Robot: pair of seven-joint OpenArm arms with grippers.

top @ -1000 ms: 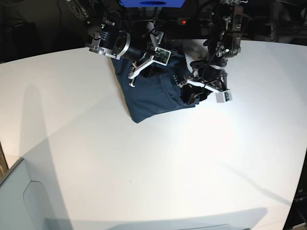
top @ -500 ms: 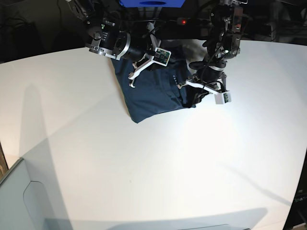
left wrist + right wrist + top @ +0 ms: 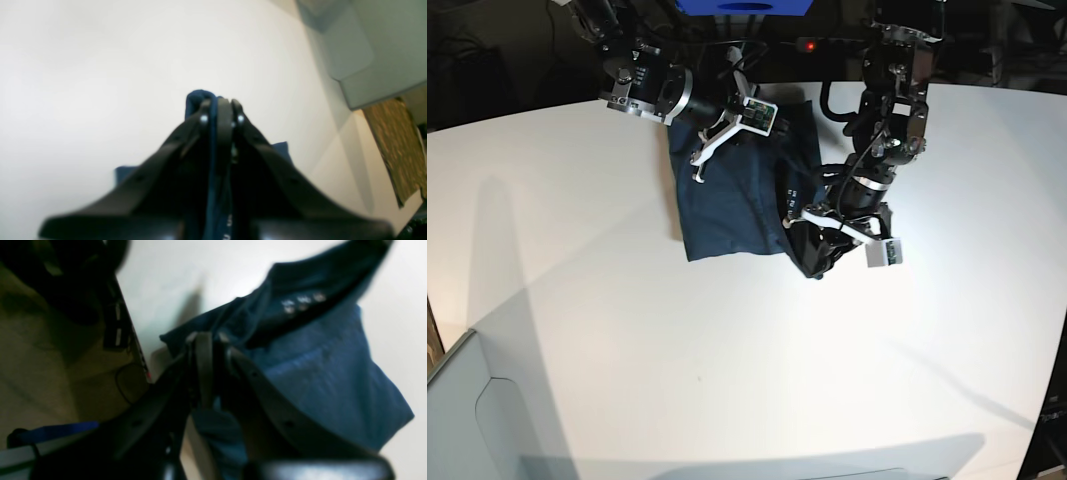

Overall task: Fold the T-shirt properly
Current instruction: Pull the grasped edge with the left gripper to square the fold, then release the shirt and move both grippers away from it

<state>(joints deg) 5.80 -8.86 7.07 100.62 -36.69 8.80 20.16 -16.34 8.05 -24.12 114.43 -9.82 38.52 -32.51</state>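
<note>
The dark navy T-shirt (image 3: 727,200) lies bunched on the white table (image 3: 727,350) toward the back. My right gripper (image 3: 700,168) is over the shirt's back left part. In the right wrist view its fingers (image 3: 203,353) are shut on a fold of the T-shirt (image 3: 333,373), with small white print (image 3: 302,303) showing near the collar. My left gripper (image 3: 814,264) is at the shirt's front right corner, pinching a dark fold. In the left wrist view that gripper (image 3: 218,103) is shut on a strip of blue cloth (image 3: 196,96).
A pale grey bin (image 3: 467,420) sits at the table's front left corner and also shows in the left wrist view (image 3: 377,50). A blue object (image 3: 742,6) and dark equipment stand behind the table's far edge.
Both grippers have closed on the shirt. My left arm has moved toward the table's front, dragging the right edge of the cloth with it. The right gripper has stayed in place.
</note>
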